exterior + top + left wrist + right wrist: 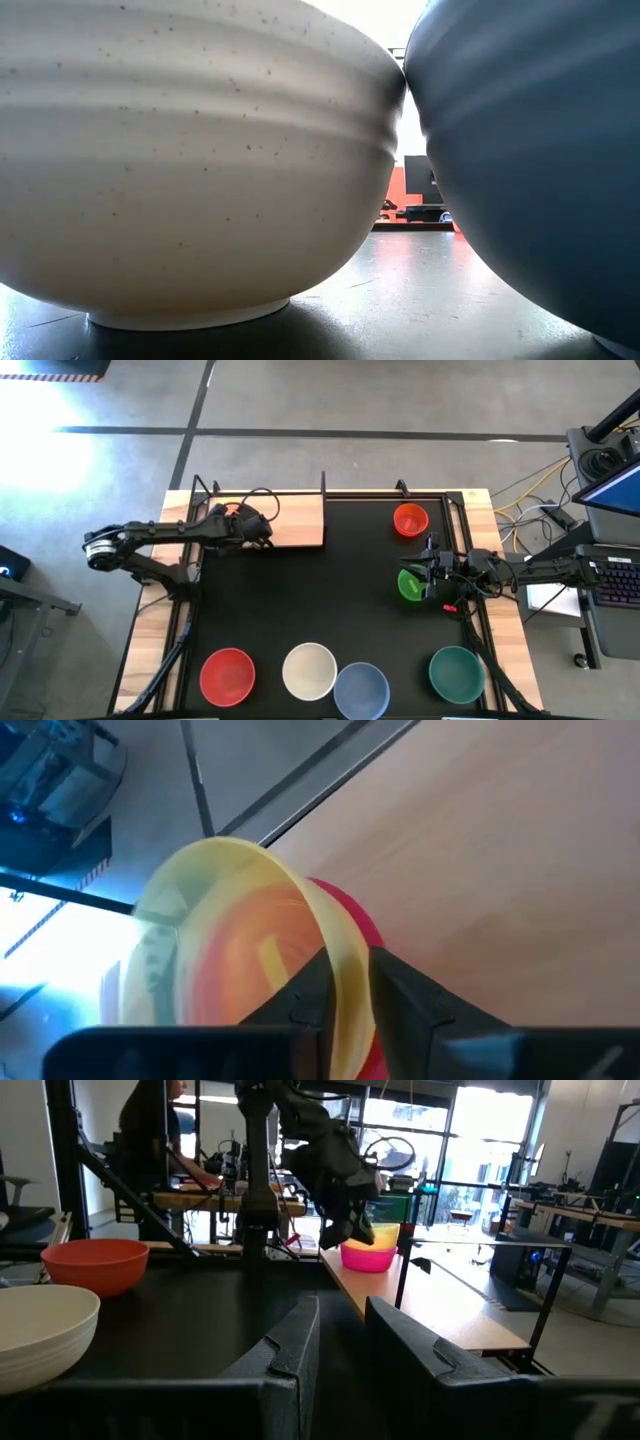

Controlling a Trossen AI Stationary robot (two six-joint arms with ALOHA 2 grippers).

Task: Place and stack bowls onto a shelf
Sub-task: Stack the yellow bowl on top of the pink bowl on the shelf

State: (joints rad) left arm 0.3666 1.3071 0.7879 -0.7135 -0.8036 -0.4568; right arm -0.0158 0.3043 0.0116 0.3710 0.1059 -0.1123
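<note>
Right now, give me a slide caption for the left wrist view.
Left claw grips the yellow bowl's rim, nesting it on the magenta bowl over the wooden shelf.

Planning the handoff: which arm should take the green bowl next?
Right. The right gripper sits beside the green bowl; the left gripper is shut on the yellow bowl over the shelf.

Black tabletop mat (320, 600) lies across a light-wood table (505, 650), set on grey concrete floor (330, 400) crossed by dark seam lines. Off the table's right edge: a grey equipment cart carrying a black keyboard (618, 580) and an open laptop with blue-lit screen (612, 488), loose cables (535, 500) trailing toward it. In the room beyond, a person in dark clothing (150, 1125) sits at a far workbench, more desks and black metal frames (545, 1290) near bright windows.
</note>
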